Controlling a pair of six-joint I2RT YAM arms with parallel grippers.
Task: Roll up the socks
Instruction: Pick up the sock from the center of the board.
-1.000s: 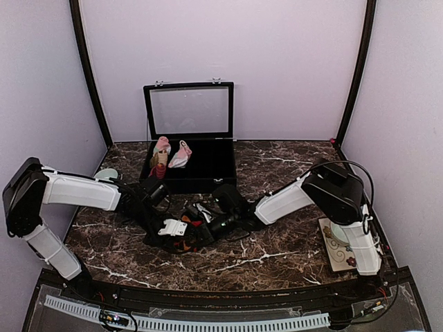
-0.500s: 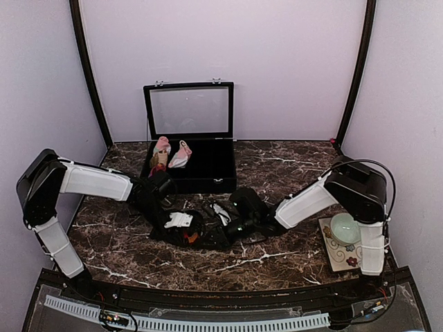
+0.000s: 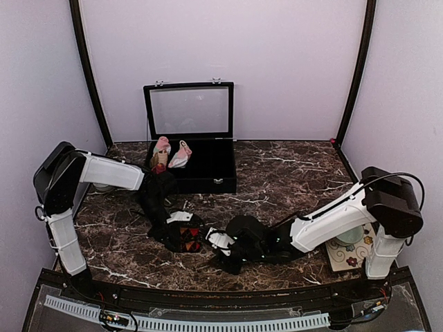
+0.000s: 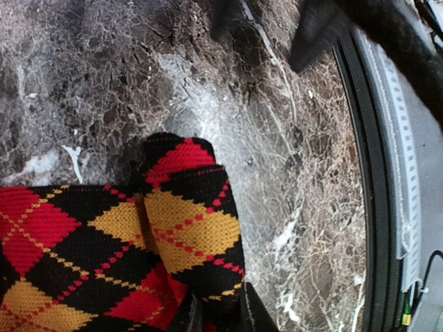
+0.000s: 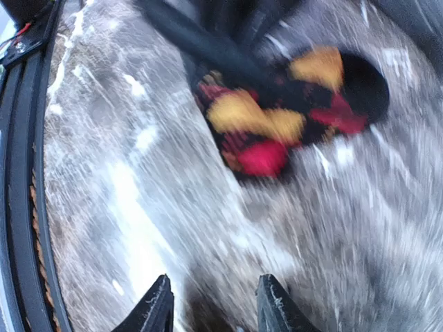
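Observation:
The black argyle sock lies folded on the marble near the front centre. In the left wrist view its red and yellow diamonds fill the lower left, and my left gripper is shut on its folded edge. From above, the left gripper comes down onto the sock from the back left. My right gripper sits just right of the sock, apart from it. The right wrist view is blurred: the right gripper stands open with nothing between its fingers and the sock ahead. The pink sock lies in the black case.
An open black case with a glass lid stands at the back, holding a pink-topped upright roll. A pale bowl on a patterned mat sits at the right edge beside the right arm. The table's black front rail runs close by.
My right gripper has opened, let go of the argyle sock and drawn back toward the front right. The left gripper has closed on the sock and shifted it slightly forward.

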